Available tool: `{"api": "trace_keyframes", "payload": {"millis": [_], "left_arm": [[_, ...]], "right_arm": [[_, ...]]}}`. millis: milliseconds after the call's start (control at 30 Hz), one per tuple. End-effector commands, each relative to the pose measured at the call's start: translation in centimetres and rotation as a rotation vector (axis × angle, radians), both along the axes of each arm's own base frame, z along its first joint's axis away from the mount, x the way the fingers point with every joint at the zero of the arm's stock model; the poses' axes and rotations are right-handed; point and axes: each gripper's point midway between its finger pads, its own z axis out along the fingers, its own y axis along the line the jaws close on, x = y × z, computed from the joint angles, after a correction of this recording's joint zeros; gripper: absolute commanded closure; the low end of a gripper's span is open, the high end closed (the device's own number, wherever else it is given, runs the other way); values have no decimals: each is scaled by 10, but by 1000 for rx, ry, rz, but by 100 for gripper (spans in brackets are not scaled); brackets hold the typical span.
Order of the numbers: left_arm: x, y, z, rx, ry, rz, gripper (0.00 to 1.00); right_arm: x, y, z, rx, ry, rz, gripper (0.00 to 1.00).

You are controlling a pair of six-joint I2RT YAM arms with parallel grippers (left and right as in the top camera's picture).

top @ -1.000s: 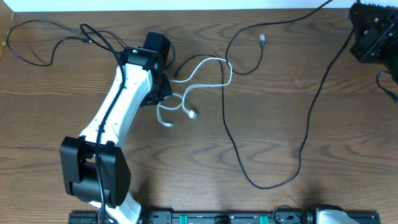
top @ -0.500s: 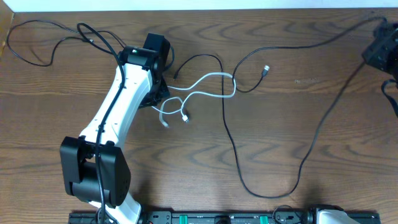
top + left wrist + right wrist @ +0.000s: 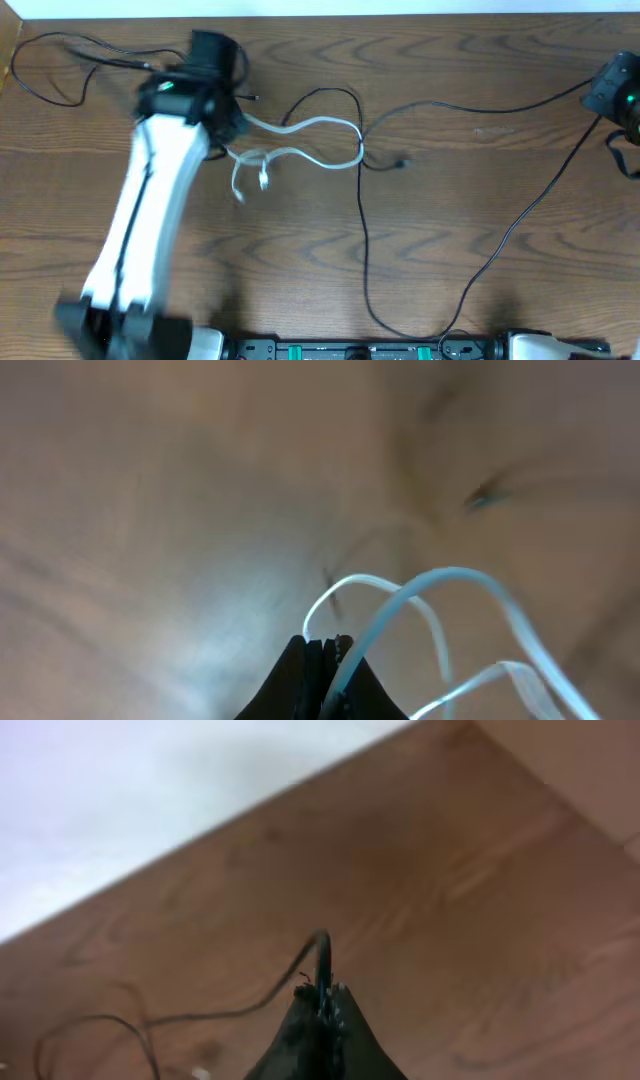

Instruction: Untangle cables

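My left gripper (image 3: pixel 228 122) sits at the table's upper left, and the left wrist view shows it (image 3: pixel 325 647) shut on the white cable (image 3: pixel 450 575). This white cable (image 3: pixel 318 121) runs right from the jaws, loops back and crosses a long black cable (image 3: pixel 365 230). At the far right edge my right gripper (image 3: pixel 612 90) is shut on that cable's other stretch (image 3: pixel 480 105), pinched between the jaws (image 3: pixel 322 992) as a black cable (image 3: pixel 322 955). A small plug end (image 3: pixel 400 163) lies mid-table. Another black cable (image 3: pixel 70 37) loops at the top left.
The table's far edge meets a white wall (image 3: pixel 150 790) along the top. A black rail with the arm bases (image 3: pixel 350 350) runs along the front edge. The left arm's white link (image 3: pixel 150 210) slants across the table's left side.
The left arm swung left, dragging the white cable with it. The right gripper moved toward the right edge, drawing its black cable straighter. The plug end slid down toward mid-table.
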Motion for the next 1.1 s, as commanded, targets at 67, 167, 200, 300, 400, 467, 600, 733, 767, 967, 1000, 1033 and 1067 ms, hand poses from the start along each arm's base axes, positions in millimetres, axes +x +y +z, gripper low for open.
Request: {"api": "trace_keyframes", "payload": {"millis": [67, 167, 200, 300, 400, 467, 600, 733, 767, 967, 1000, 1033, 1067], "left_arm": [[-24, 11, 133, -45, -421, 3, 92], [-45, 16, 175, -46, -571, -7, 92], [-52, 20, 185, -37, -605, 7, 92], [-77, 43, 208, 19, -688, 86, 92], [-94, 61, 220, 70, -732, 155, 93], [-105, 74, 225, 122, -747, 212, 93], [-118, 96, 225, 223, -730, 322, 92], [-121, 103, 220, 245, -704, 370, 93], [-121, 104, 219, 251, -700, 375, 93], [-136, 125, 218, 318, -704, 553, 93], [-138, 128, 217, 319, -706, 582, 92], [-141, 129, 216, 322, -705, 601, 92], [-144, 132, 216, 331, -706, 621, 93]], "right_arm": [[6, -7, -20, -12, 81, -38, 99], [6, -11, -29, -16, 122, -50, 99], [5, -13, -31, -22, 133, -59, 99], [2, -22, -36, -26, 161, -88, 99], [-1, -31, -39, -24, 174, -114, 99], [-3, -38, -39, -24, 176, -135, 99], [-9, -52, -39, -31, 184, -184, 99], [-9, -52, -42, 0, 186, -176, 99], [-9, -50, -42, 6, 187, -171, 99], [-14, -57, -42, -21, 196, -212, 99], [-14, -58, -41, -19, 193, -222, 99], [-14, -58, -41, -16, 191, -226, 99], [-14, -58, -41, -16, 191, -226, 99]]}}
